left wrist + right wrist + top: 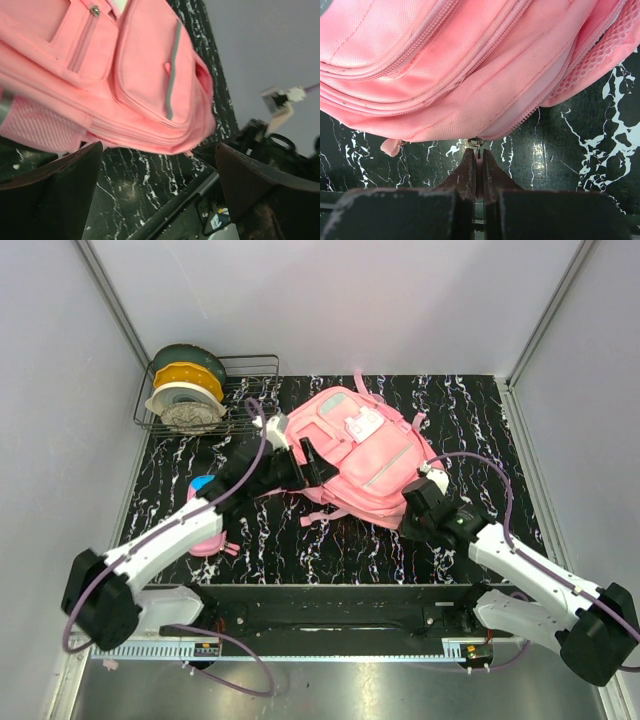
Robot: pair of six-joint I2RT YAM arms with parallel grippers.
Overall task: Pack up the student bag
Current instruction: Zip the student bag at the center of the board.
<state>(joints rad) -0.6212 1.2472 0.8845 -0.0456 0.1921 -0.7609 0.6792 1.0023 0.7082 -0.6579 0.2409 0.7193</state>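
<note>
Fingers [465, 175] of the right gripper [477, 156] are pressed together on a small metal zip pull [475, 142] at the near edge of the student bag [470, 65], where a zip line runs along the seam. The bag lies flat, front pockets up, on the middle of the black marbled table [330, 550], its straps trailing off its left and near sides. Every zip in view looks drawn closed, so its inside is hidden.

The left gripper [310, 462] sits at the bag's left side, jaws spread wide with only table between them and the bag's lower pocket just beyond the fingertips.

Left of the bag, toward the near side, a small pink-and-blue pencil case [210, 540] lies partly under the left arm. Behind the bag and to its left, a wire rack [258, 358] holds four round dishes on edge: green [190, 353], yellow [190, 375], white and patterned grey.
</note>
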